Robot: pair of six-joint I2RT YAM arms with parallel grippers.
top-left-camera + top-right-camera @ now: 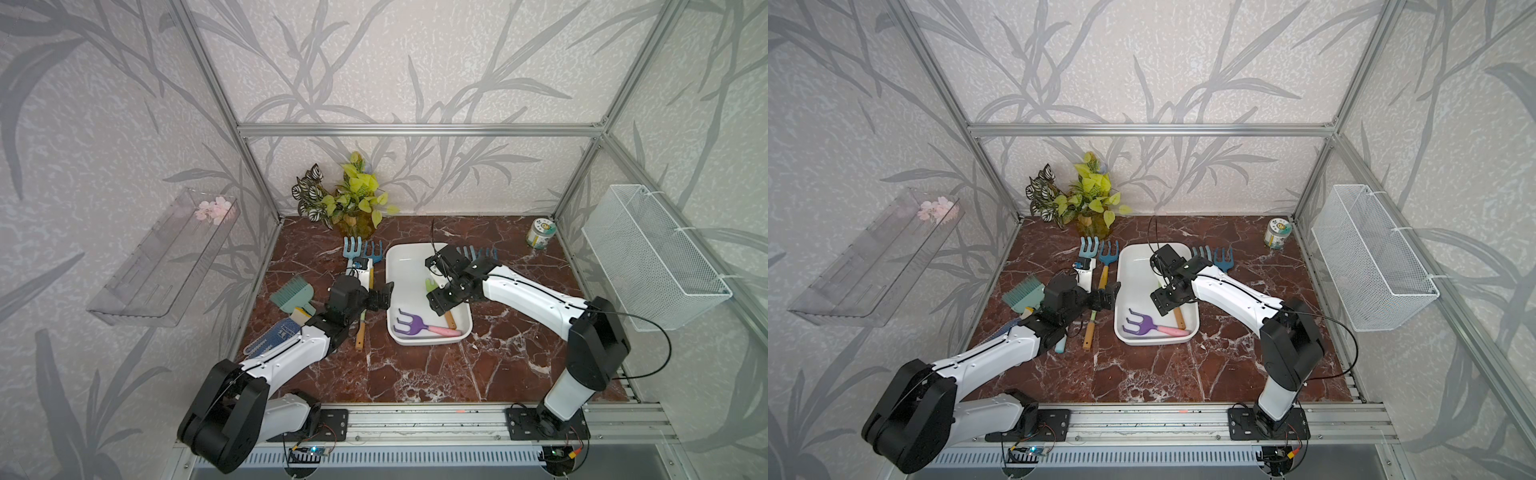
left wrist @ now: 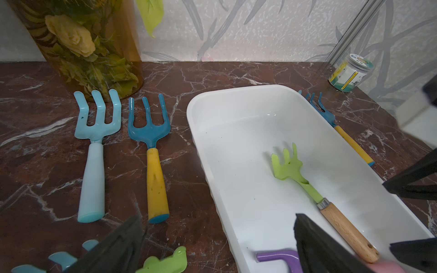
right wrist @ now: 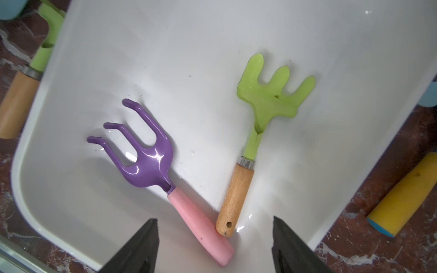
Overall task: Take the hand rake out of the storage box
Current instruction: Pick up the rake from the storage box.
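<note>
Right hand (image 3: pixel 213 219): positioned over the box (image 3: pixel 165 59), fingers apart, nothing clamped. In the right wrist view the handle ends of both rakes in the box lie in front of the gap between the fingertips.

Green rake (image 3: pixel 250 151): lies flat on the box floor, green head, wooden handle. The butt of its handle rests against the pink handle of the purple rake (image 3: pixel 151 163).

Purple rake: lies flat on the box floor at the end nearest the robot, across the box's width in both top views (image 1: pixel 415 326).

Box: white, shallow, set on the tabletop (image 1: pixel 415 374) between the two arms.

Left hand (image 2: pixel 218 215): fingers apart, empty, at the box's left rim. One finger is over the tabletop, the other over the box.

On the tabletop, left of the box: light-blue rake (image 2: pixel 94 153) and dark-blue rake (image 2: pixel 153 153), side by side. A second green rake (image 2: pixel 165 262) lies just beside the box wall.

On the tabletop, right of the box: a second dark-blue rake (image 2: pixel 343 134), just beside the wall. A jar (image 1: pixel 540 233) stands in the far right corner.
</note>
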